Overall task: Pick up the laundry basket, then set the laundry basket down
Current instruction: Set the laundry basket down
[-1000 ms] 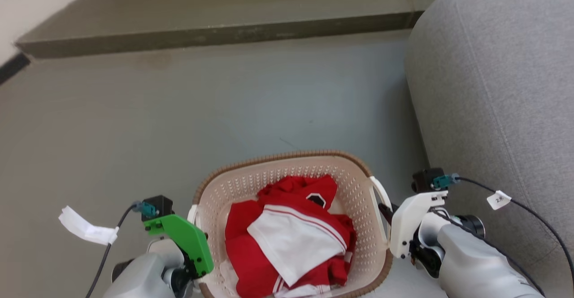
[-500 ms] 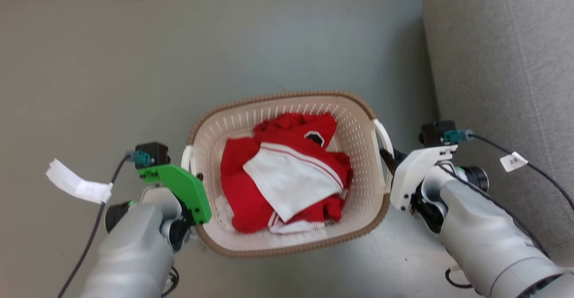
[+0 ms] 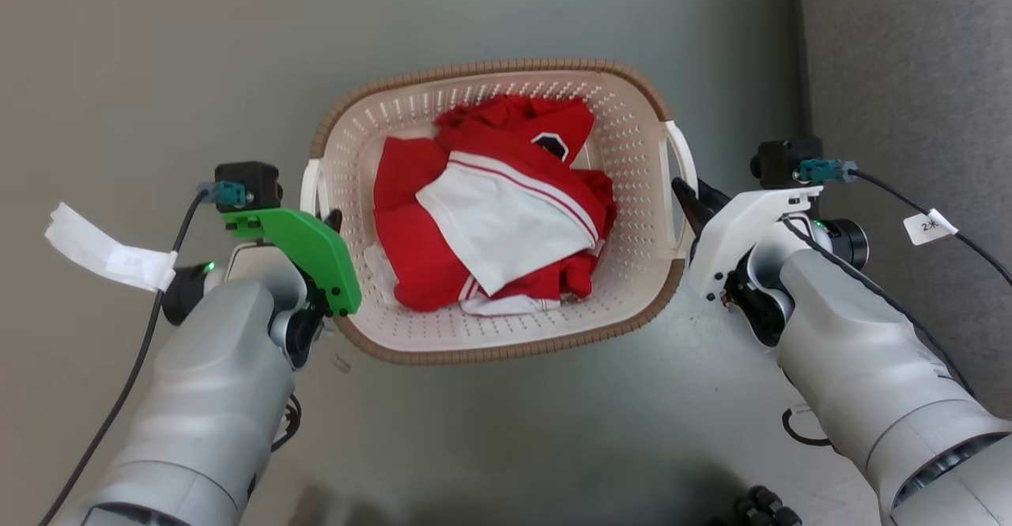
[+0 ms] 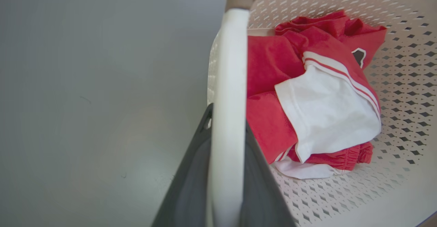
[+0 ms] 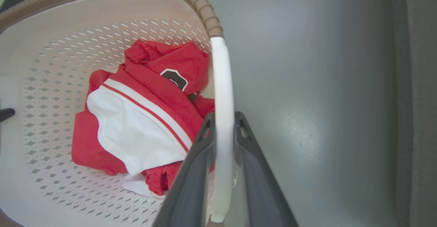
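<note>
The laundry basket [image 3: 490,67] is cream and perforated, with a brown woven-look rim, and sits between my two arms in the head view. Red and white clothes [image 3: 490,210] lie in it. My left gripper [image 3: 328,221] is shut on the basket's left white handle [image 4: 228,83], which runs between its two dark fingers [image 4: 191,175]. My right gripper [image 3: 688,194] is shut on the right white handle [image 5: 222,94], clamped between its fingers [image 5: 259,179]. Whether the basket's bottom touches the floor I cannot tell.
A grey sofa [image 3: 909,75] stands close on the right, just beyond my right arm. Grey floor [image 3: 158,51] spreads to the left, ahead and behind the basket. Dark knobby parts [image 3: 759,506] show at the bottom edge.
The camera has tilted down: the step at the back has left the picture. The basket and both grippers now sit higher in the picture and look slightly larger, grips unchanged.
</note>
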